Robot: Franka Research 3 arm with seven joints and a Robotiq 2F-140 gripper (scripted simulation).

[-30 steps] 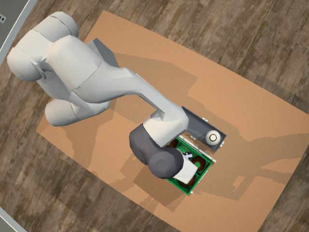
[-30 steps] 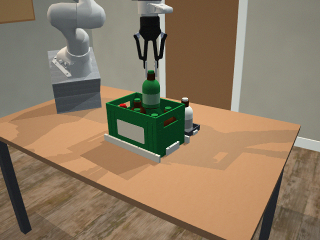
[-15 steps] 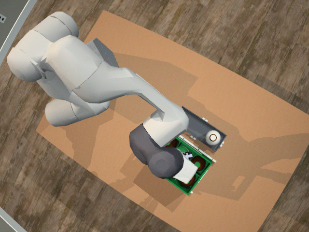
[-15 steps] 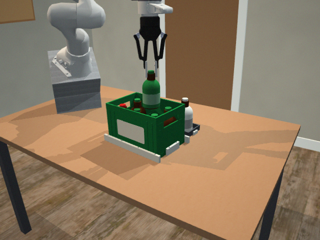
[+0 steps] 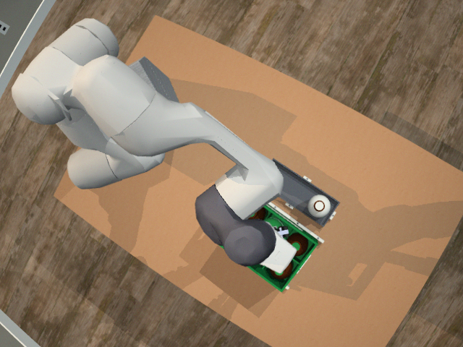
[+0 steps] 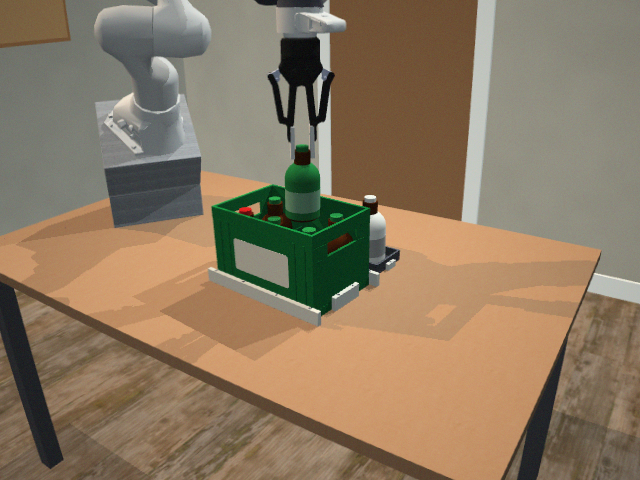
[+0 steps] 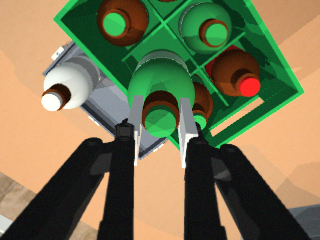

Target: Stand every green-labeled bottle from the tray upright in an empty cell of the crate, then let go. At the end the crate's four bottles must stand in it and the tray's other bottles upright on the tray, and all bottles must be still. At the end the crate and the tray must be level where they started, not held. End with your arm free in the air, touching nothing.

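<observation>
Above the crate (image 5: pixel 307 256) (image 6: pixel 338 281) (image 7: pixel 301 92), grasping a green bottle (image 5: pixel 275 223) (image 6: pixel 302 188) (image 7: pixel 162 82) by its neck with the tool (image 5: pixel 283 231) (image 6: pixel 302 148) (image 7: pixel 160 110). Cannot see every crate cell beneath the arm (image 5: pixel 247 242); can see a white bottle (image 5: pixel 325 212) (image 6: pixel 376 232) (image 7: pixel 75 82) upright on the tray (image 5: pixel 296 187) (image 6: pixel 395 254) (image 7: pixel 111 102).

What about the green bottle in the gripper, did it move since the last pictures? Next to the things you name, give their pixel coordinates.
Yes: the green bottle (image 5: pixel 273 223) (image 6: pixel 302 178) (image 7: pixel 161 85) went down a little, judged against the crate (image 5: pixel 281 287) (image 6: pixel 223 242) (image 7: pixel 274 72) in the exterior view.
</observation>
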